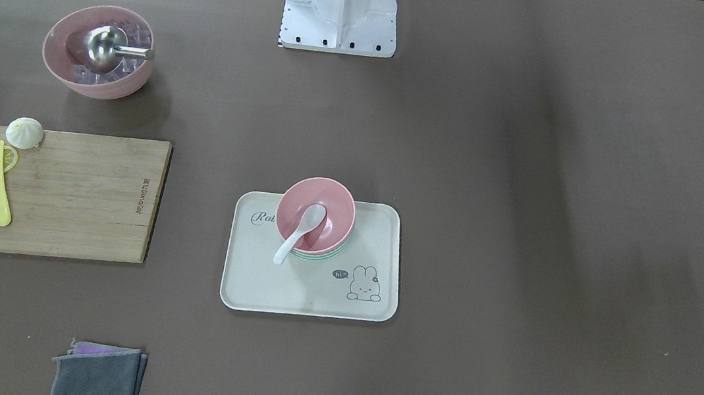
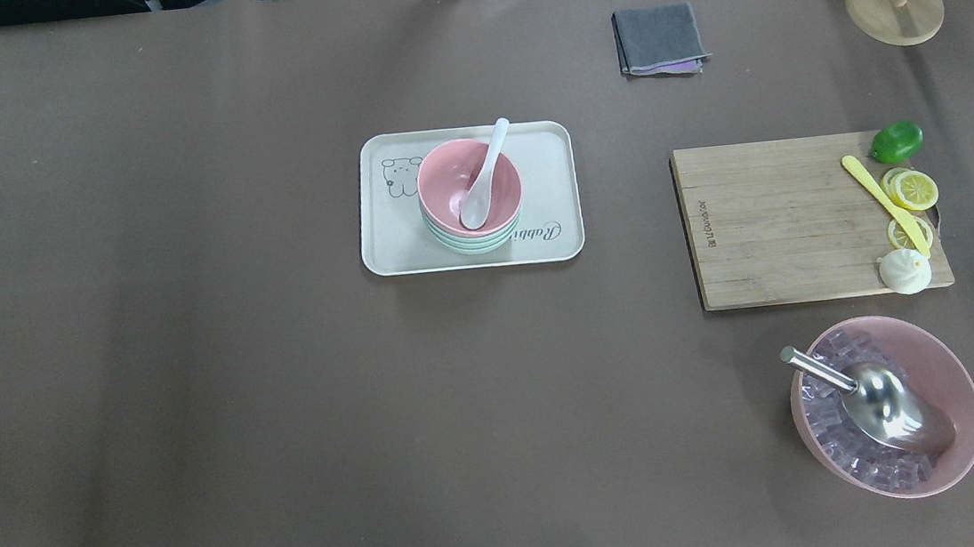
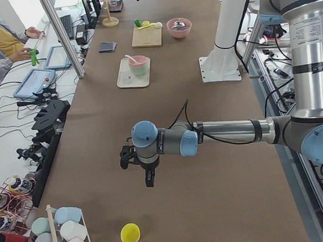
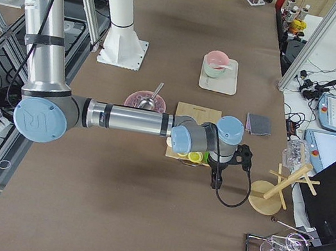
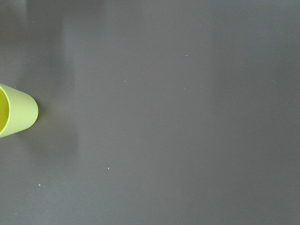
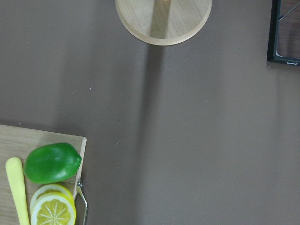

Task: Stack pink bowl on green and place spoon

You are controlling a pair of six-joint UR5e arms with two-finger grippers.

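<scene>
Sees the pink bowl (image 2: 442, 179) stacked on the green bowl (image 2: 466, 244), both on the cream tray (image 2: 386, 247) near the middle of the surface (image 2: 189, 338). Finds the white spoon (image 2: 485, 175) resting in the pink bowl, scoop inside, handle leaning over the rim. Spots the left hand (image 3: 150, 183) above bare surface near a yellow cup (image 3: 130, 234), well apart from the tray. Places the right hand (image 4: 215, 183) by the cutting board (image 2: 785, 218) corner with the green fruit (image 6: 52, 162). Cannot tell whether either hand is open or closed.
</scene>
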